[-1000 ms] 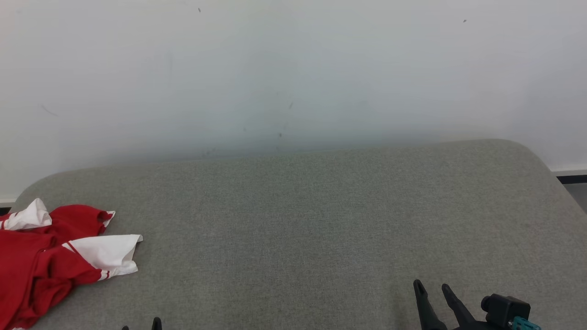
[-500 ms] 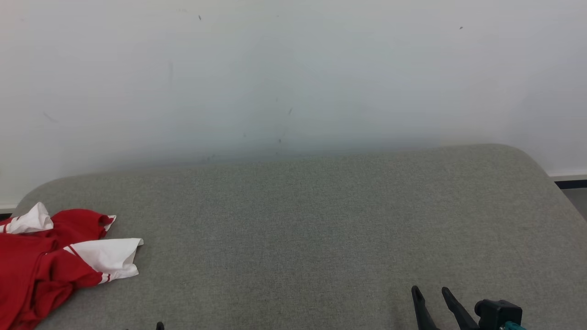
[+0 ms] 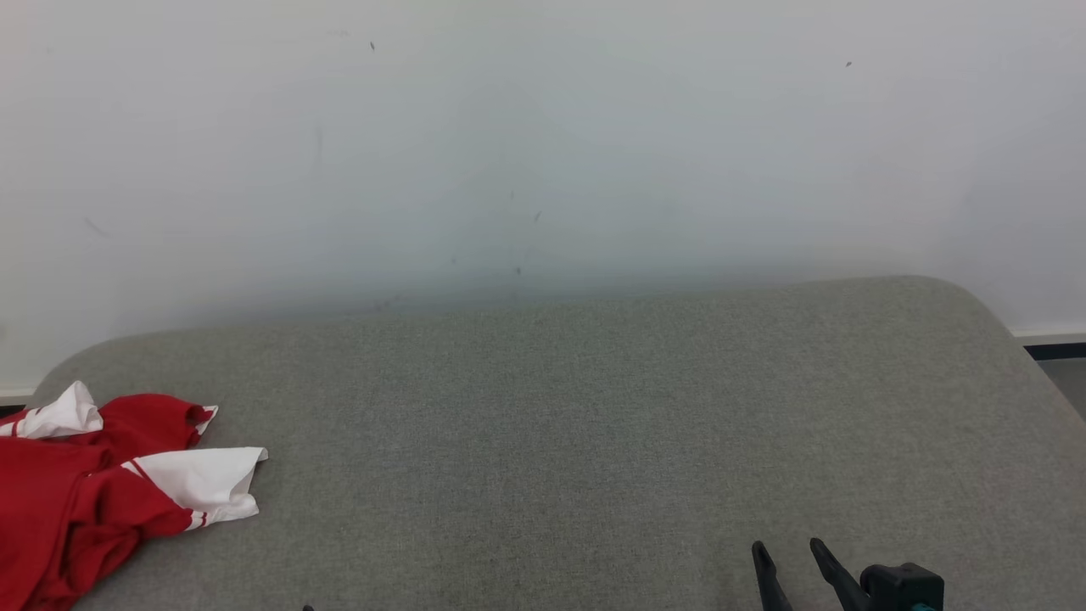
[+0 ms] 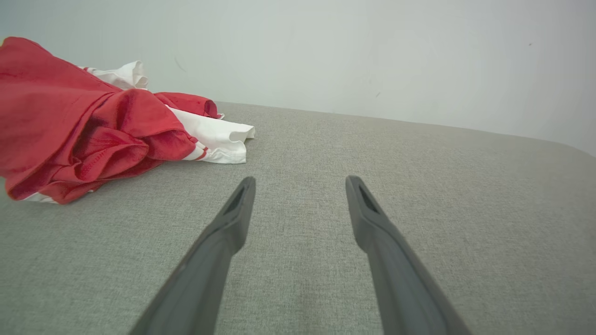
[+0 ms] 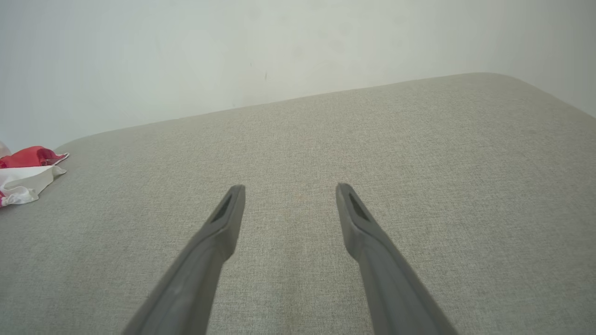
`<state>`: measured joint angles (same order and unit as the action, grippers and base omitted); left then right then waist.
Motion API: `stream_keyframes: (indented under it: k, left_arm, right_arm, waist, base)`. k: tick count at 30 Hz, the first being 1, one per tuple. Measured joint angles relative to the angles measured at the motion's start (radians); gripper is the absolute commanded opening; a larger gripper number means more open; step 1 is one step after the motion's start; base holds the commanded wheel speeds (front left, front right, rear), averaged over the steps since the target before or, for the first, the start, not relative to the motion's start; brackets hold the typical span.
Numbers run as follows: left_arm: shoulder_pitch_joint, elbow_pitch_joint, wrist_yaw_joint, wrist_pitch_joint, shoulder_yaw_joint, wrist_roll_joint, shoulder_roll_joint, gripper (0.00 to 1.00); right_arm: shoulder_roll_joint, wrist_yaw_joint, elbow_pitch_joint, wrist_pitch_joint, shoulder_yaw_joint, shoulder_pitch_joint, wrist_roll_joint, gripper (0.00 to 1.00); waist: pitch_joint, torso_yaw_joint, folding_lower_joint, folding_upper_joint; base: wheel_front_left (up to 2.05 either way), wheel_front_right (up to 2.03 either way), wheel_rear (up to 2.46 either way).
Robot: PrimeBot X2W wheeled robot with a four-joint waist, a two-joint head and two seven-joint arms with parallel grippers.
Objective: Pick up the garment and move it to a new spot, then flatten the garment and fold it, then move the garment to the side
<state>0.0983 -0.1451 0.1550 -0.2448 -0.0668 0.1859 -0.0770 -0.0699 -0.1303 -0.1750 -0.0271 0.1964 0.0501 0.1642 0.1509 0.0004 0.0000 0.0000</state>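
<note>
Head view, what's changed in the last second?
The camera tipped up slightly, so everything slid down the picture, and both hands moved and turned a little. Nothing was grasped or released. The garment stayed crumpled at the left end of the grey cushion; left hand and right hand stayed open, empty.

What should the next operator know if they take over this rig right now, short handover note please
Left claw: open, empty, above the grey cushion, the garment ahead and to its left in its wrist view.
Right claw: open, empty, over bare cushion, far from the garment.
Garment: red and white, crumpled at the cushion's left end.
Done: nothing; no grip on it yet.
Left to do: pick it up, move it, flatten, fold, set aside.
</note>
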Motion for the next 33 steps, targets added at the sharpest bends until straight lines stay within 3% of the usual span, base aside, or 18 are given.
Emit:
stream_keyframes:
  k: [9, 26, 33]
  left_arm:
    - [0.004, 0.007, 0.020, -0.007, -0.005, -0.035, 0.002, 1.00]
    - [0.005, 0.010, 0.027, -0.009, -0.007, 0.007, 0.007, 1.00]
    - [0.006, 0.014, 0.031, -0.003, -0.010, 0.007, -0.006, 1.00]
  right_arm:
    - [0.003, 0.000, 0.004, -0.008, 0.009, 0.002, -0.058, 1.00]
    - [0.011, 0.000, 0.006, -0.016, -0.003, 0.007, -0.050, 1.00]
    - [0.012, 0.000, 0.012, -0.020, -0.016, 0.022, -0.049, 1.00]
  waist:
    - [0.006, 0.002, 0.0000, 0.0000]
    - [0.005, 0.005, 0.0000, 0.0000]
    - [0.003, 0.056, 0.0000, 0.0000]
  base:
    - [0.00, 0.00, 0.00]
    - [0.00, 0.00, 0.00]
    - [0.00, 0.00, 0.00]
